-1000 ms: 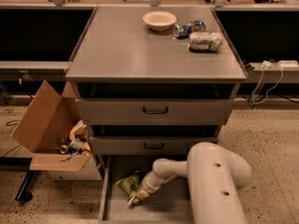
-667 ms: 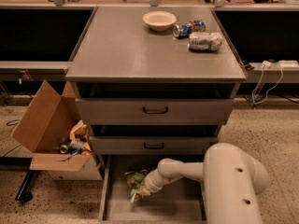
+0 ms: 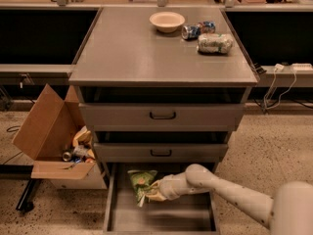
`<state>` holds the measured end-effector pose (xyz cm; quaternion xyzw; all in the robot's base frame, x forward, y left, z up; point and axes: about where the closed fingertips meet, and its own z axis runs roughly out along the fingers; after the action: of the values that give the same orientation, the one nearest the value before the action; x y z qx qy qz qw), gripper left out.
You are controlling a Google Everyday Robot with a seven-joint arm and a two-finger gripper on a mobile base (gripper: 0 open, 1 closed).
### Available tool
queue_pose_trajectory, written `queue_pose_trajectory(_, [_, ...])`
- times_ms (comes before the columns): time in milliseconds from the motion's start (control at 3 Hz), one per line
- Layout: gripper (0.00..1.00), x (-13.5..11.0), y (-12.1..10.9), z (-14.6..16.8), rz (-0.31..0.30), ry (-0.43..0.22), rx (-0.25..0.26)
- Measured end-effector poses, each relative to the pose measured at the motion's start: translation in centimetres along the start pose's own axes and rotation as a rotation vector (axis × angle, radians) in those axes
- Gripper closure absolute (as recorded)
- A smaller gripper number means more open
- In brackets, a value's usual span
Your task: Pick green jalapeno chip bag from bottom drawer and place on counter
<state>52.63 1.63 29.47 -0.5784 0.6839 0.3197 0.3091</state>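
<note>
I see my pale two-finger gripper (image 3: 152,194) clamped on the wrinkled light-green foil chip bag (image 3: 142,179) (over the wide grey metal bottom drawer (image 3: 166,215)).

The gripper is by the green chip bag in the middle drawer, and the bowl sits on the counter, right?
No. The camera view shows the gripper at the green jalapeno chip bag in the bottom drawer, not the middle one. The bowl is on the counter.

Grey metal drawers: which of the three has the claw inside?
The wide grey bottom drawer, pulled out farthest: the claw is there, at the wrinkled light-green foil bag. The two black-handled drawers above are barely open.
</note>
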Motion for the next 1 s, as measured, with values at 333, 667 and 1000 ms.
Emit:
queue_pose_trajectory(333, [1.00,1.2,0.7,-3.5,-0.060,-0.033,0.019])
queue_pose_trajectory(667, [1.00,1.4,0.7,-3.5,-0.060,-0.030,0.024])
queue_pose_trajectory(1000, [1.00,-1.3,2.1,-4.7,-0.139,-0.098,0.008])
